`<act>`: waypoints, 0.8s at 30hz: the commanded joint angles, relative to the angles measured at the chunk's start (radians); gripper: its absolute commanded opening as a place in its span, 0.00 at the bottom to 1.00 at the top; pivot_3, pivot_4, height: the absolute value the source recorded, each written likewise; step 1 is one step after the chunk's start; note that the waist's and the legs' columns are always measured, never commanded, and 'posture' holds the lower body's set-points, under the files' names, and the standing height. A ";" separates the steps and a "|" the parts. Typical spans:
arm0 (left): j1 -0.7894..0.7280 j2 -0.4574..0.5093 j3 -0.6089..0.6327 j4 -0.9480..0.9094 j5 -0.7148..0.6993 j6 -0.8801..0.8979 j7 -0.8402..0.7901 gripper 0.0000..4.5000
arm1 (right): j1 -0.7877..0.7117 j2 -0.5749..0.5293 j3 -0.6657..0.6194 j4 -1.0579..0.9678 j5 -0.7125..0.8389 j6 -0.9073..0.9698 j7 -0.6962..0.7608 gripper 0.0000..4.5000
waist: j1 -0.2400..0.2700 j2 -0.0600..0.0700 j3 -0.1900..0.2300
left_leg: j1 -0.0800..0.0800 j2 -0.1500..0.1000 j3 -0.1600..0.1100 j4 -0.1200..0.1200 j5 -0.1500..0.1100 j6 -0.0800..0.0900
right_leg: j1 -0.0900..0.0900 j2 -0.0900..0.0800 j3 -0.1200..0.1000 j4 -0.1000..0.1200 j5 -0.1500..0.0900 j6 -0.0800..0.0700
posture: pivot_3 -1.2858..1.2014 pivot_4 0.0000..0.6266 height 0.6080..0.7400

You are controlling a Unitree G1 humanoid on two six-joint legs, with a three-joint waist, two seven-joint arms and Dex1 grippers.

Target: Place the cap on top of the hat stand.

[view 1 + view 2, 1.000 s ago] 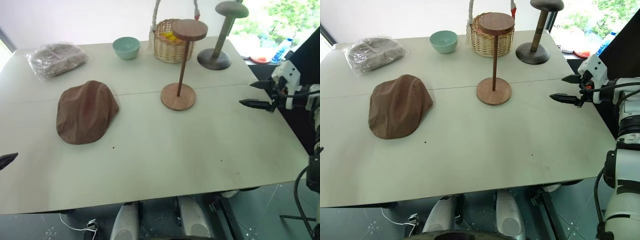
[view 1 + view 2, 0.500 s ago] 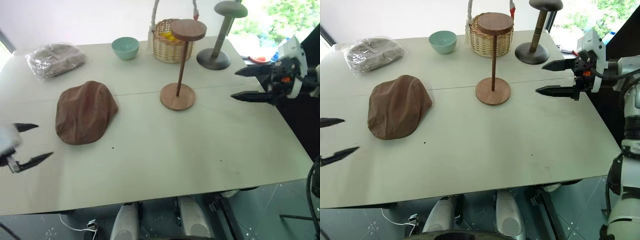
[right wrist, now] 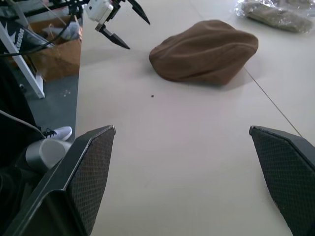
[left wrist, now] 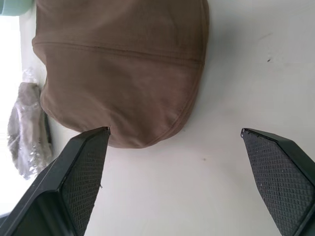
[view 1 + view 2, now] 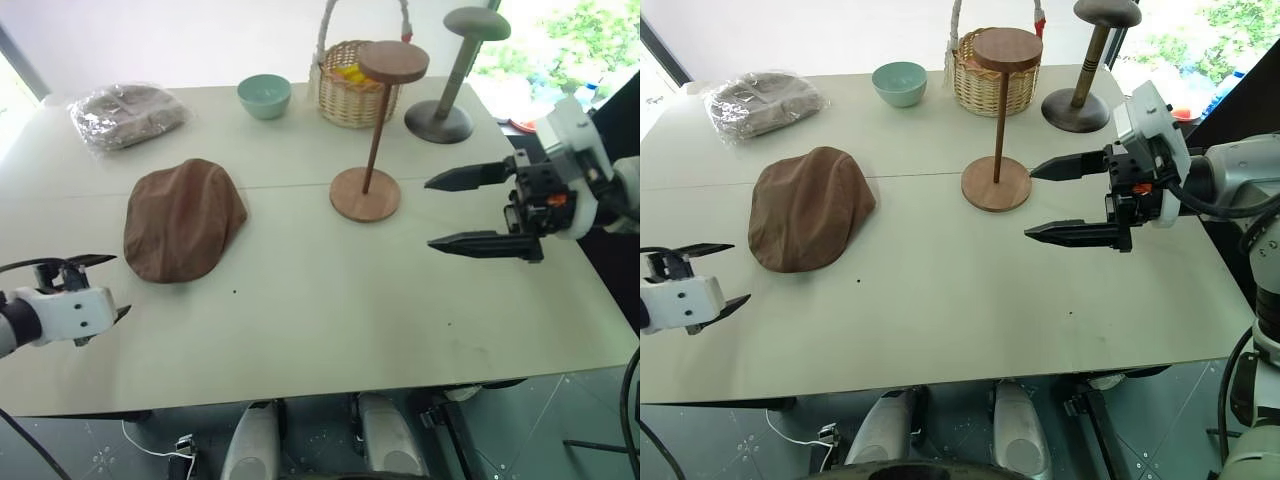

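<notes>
A pale table is seen from above, with two robot arms reaching in from either side. One brown cap lies flat on the table's left half, untouched. One wooden hat stand is set upright near the middle, well apart from the cap, its round top disc bare, so the task is judged not yet begun.

The left gripper is held low over the table's near-left edge, just short of the cap's near rim, its two black fingers spread wide and empty. In the left wrist view the cap is framed between those fingers, which suggests the gripper is being lined up for a grasp of the rim. The right gripper is held above the table just right of the stand's base, pointing toward the cap, fingers also wide apart and holding nothing; it seems placed to help or to wait.

Along the far edge are counted one clear bag of fabric, one green bowl, one wicker basket and one taller grey stand.
</notes>
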 commanded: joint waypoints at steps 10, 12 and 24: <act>-0.112 -0.069 -0.176 0.070 0.198 -0.038 0.304 0.99 | -0.036 -0.037 -0.067 -0.045 0.116 0.050 -0.097 1.00 | 0.002 0.000 0.000 | 0.001 0.000 0.000 0.002 0.000 0.000 | 0.000 0.000 0.000 0.005 0.000 0.000 | 0.52 0.24 1.00; -0.151 -0.080 -0.218 0.099 0.238 -0.029 0.351 0.99 | -0.038 -0.037 -0.077 -0.046 0.137 0.064 -0.112 1.00 | 0.009 0.000 0.000 | 0.001 0.001 0.000 0.004 0.000 0.000 | 0.000 0.000 0.000 0.006 0.000 0.000 | 0.52 0.24 1.00; -0.388 -0.114 -0.446 0.337 0.406 -0.042 0.577 0.99 | -0.067 -0.029 -0.082 -0.049 0.193 0.081 -0.209 1.00 | 0.029 0.004 -0.003 | 0.001 0.008 0.006 0.012 0.000 0.000 | 0.005 0.001 -0.004 0.008 0.000 0.000 | 0.52 0.24 1.00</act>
